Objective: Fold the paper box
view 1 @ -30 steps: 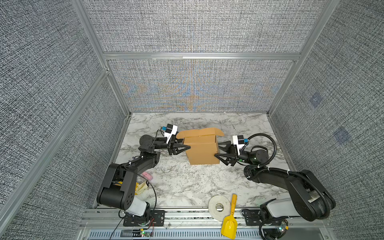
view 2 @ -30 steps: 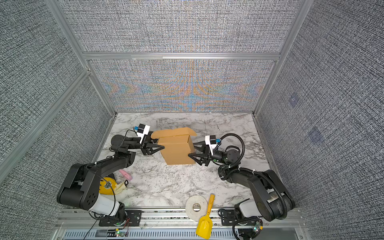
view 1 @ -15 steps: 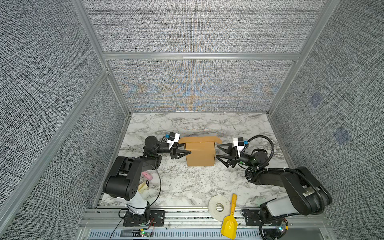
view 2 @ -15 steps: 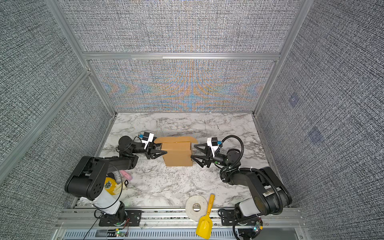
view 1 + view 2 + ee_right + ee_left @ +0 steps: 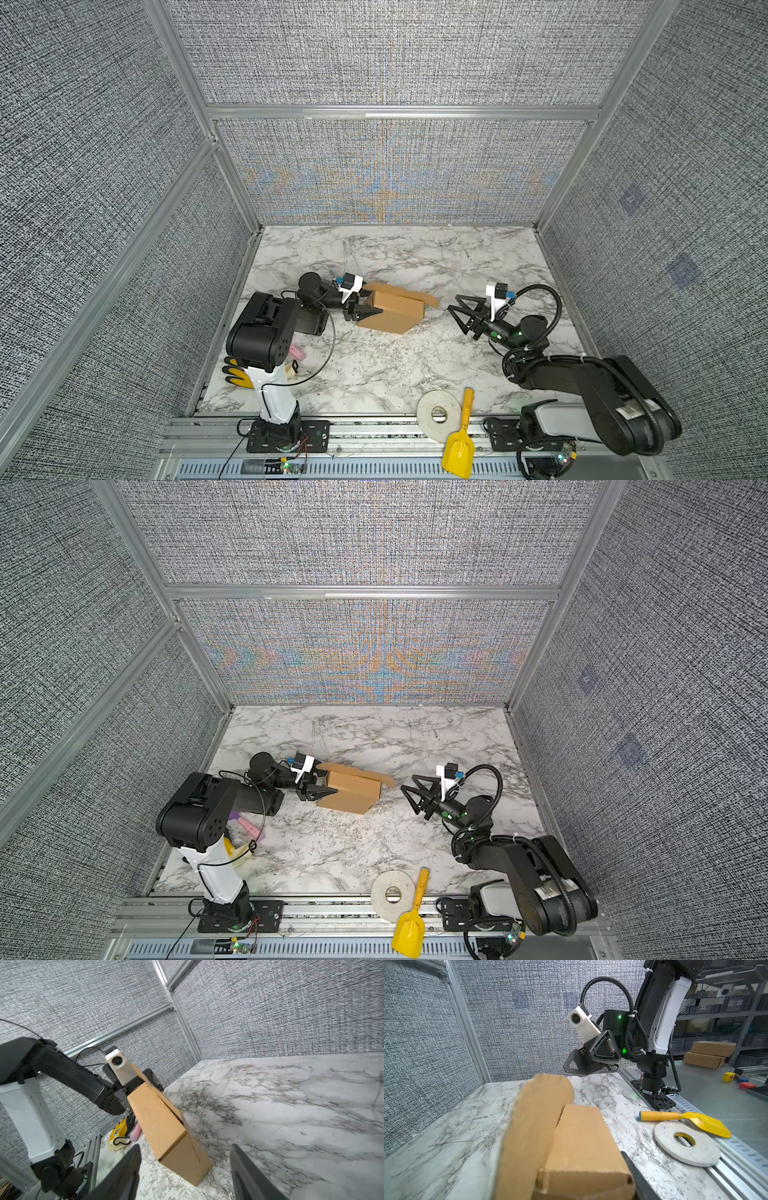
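The paper box (image 5: 395, 312), plain brown corrugated cardboard folded into a shallow rectangular block, is being held over the middle of the white marble-patterned surface (image 5: 374, 374). One rounded flap is sticking out past its far edge, and its inside is hidden. The left end effector (image 5: 368, 302) is gripping the box's left end, with one black finger (image 5: 636, 1174) pressing against its side. The right end effector (image 5: 452, 302) is hanging wide and empty, apart from the box's right end. A flat white tape roll (image 5: 439, 415) and a yellow plastic scoop (image 5: 459, 449) are lying at the front edge.
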Robot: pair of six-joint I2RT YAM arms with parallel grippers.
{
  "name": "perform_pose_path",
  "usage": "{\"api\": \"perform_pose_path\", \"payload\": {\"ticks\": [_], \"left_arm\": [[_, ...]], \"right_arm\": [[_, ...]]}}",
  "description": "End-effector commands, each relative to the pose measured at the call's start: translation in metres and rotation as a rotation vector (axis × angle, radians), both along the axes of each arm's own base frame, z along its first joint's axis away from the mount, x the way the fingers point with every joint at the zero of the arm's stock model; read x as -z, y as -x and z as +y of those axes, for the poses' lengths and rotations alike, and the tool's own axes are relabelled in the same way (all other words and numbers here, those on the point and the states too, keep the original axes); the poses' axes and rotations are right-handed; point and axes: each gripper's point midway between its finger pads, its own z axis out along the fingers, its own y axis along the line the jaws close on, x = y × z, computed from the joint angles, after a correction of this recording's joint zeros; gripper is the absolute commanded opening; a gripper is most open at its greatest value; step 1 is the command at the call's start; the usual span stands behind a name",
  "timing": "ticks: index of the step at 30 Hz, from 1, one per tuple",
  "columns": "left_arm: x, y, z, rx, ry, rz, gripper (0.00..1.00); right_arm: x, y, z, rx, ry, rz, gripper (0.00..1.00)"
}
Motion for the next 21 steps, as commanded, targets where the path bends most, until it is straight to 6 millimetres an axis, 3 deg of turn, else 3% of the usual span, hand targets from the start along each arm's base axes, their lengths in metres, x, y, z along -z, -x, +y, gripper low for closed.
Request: {"api": "perform_pose_path", "payload": {"ticks": [1,6,18,21], "left_arm": [[0.008,0.009,0.002,0.049,-0.007,-0.013,0.55],[0.015,0.011,0.003,0.062,-0.016,0.016,0.58],[0.020,0.008,0.006,0.064,-0.025,0.052,0.64],[0.023,0.008,0.006,0.071,-0.028,0.062,0.64]], "right_arm": [[0.019,-0.012,-0.002,0.085,0.099,0.079,0.68],[0.016,-0.019,0.008,0.111,0.290,0.113,0.69],[0.011,-0.019,0.039,0.002,0.379,0.187,0.66],[0.010,-0.020,0.034,0.037,0.386,0.201,0.63]]}}
